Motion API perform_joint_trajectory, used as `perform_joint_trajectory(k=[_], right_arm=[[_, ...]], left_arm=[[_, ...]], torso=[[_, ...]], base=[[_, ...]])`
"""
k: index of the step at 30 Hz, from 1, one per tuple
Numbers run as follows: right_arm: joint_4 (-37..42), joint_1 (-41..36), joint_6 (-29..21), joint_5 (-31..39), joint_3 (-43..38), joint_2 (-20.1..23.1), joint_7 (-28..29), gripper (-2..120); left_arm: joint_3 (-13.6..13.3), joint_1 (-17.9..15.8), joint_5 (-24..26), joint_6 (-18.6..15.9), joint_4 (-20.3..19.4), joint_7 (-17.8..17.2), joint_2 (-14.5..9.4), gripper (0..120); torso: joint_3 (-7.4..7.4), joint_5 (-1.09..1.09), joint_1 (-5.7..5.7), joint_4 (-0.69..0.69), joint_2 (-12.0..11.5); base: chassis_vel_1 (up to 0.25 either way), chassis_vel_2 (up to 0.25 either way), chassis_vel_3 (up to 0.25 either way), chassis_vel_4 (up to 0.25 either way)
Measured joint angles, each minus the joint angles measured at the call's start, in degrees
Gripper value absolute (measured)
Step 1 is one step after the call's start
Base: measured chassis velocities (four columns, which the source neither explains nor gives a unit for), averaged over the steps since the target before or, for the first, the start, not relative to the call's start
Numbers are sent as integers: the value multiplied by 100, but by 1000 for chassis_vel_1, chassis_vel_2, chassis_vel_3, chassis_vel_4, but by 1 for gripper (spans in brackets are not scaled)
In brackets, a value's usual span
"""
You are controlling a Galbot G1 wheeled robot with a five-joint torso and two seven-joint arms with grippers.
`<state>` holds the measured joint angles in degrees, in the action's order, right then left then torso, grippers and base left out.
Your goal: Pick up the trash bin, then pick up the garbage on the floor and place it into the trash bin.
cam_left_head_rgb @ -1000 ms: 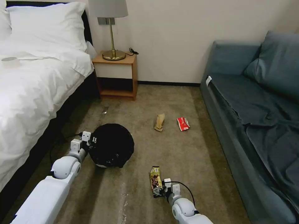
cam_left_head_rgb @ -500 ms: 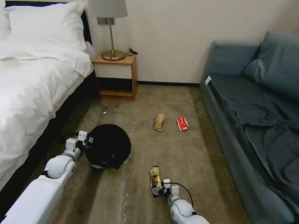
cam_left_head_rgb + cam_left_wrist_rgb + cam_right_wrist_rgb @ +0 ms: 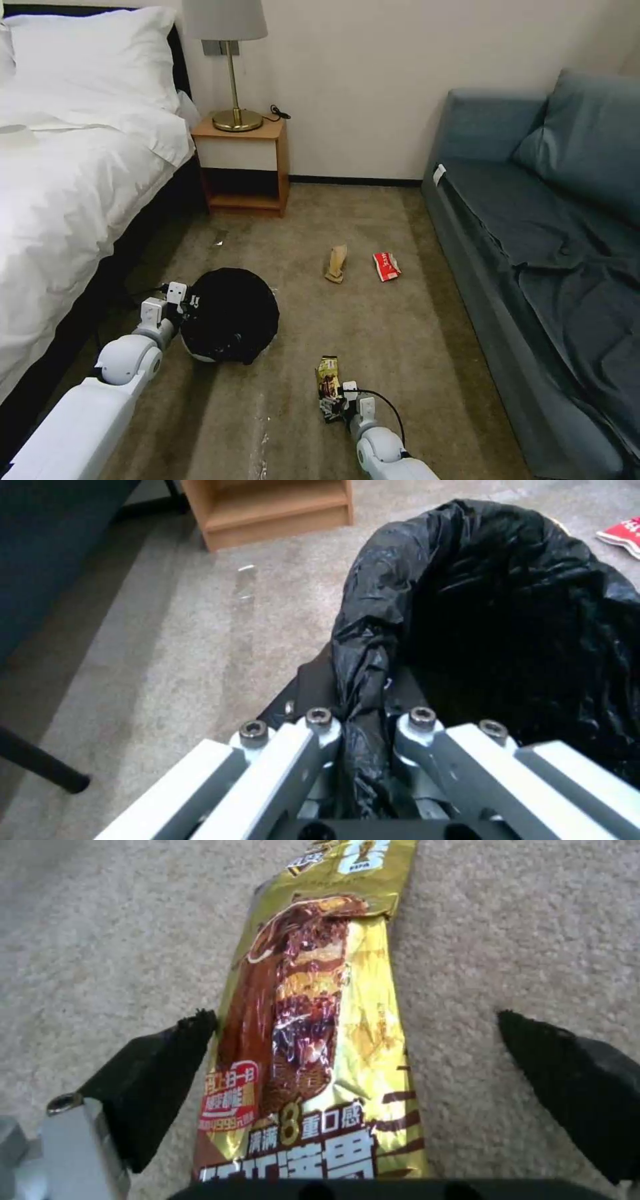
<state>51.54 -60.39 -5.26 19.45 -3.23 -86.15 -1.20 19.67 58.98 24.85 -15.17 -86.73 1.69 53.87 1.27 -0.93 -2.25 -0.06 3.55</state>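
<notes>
The trash bin [image 3: 230, 315] is a round white bin with a black bag liner, on the carpet left of centre. My left gripper [image 3: 189, 301] is shut on its near-left rim. The left wrist view shows the fingers [image 3: 319, 725] pinching the liner fold of the trash bin [image 3: 507, 610]. Garbage lies on the carpet: a yellow-brown snack wrapper [image 3: 327, 385], a tan paper bag [image 3: 337, 263] and a red-and-white packet [image 3: 387, 266]. My right gripper [image 3: 335, 405] is open at the wrapper's near end. Its black fingertips [image 3: 160, 1075] straddle the wrapper [image 3: 313, 1015].
A white bed [image 3: 60, 180] runs along the left. A wooden nightstand [image 3: 241, 163] with a lamp stands at the far wall. A blue sofa [image 3: 553, 267] lines the right side. Open carpet lies between the bin and the sofa.
The whole view has shifted a little to the left. My left gripper has stayed shut on the bin's rim. The right gripper stays over the wrapper's near end, still open.
</notes>
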Motion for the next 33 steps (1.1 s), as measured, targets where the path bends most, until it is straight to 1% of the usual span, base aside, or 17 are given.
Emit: perform_joint_trajectory(k=[8, 15, 19, 20, 22, 25, 27, 31, 33], right_arm=[[-1, -27, 0, -14, -3, -4, -205, 100], [-8, -64, 1, -90, -10, -48, -205, 100], [-7, -83, 1, -122, -10, -73, -206, 100], [-1, -106, 1, -128, -10, -109, -229, 100], [15, -119, 1, -159, -10, -131, -285, 100], [18, -124, 1, -175, -10, -134, -287, 100], [21, -138, 1, -221, -10, -164, -304, 100], [21, -139, 1, -286, -10, -195, -304, 100], [21, -139, 1, -304, -10, -206, -304, 100]], left_arm=[[13, 15, 10, -3, -45, 0, -28, 4], [22, 30, 23, -4, -84, 8, -34, 4], [28, 42, 27, -4, -105, 10, -34, 4], [31, 50, 27, -5, -114, 9, -30, 4], [43, 58, 28, -5, -121, 6, -32, 4], [49, 58, 30, -6, -123, 4, -34, 4], [58, 58, 42, -5, -128, 7, -36, 4], [79, 58, 54, 11, -130, 15, -32, 4], [87, 58, 54, 15, -130, 19, -30, 4]], torso=[[2, -1, 0, 2, -2], [2, 0, -1, 3, -3], [2, 3, -1, 4, -3], [2, 14, -1, 7, -3], [2, 15, -1, 9, -3], [2, 14, -1, 8, -2], [2, 11, -1, 4, -2], [2, 3, -2, 3, -3], [2, 3, -2, 2, -3]], base=[[0, 0, 0, 0], [0, 0, 0, 0], [0, 0, 0, 0], [0, 0, 0, 0], [0, 0, 0, 0], [0, 0, 0, 0], [0, 0, 0, 0], [0, 0, 0, 0], [0, 0, 0, 0]])
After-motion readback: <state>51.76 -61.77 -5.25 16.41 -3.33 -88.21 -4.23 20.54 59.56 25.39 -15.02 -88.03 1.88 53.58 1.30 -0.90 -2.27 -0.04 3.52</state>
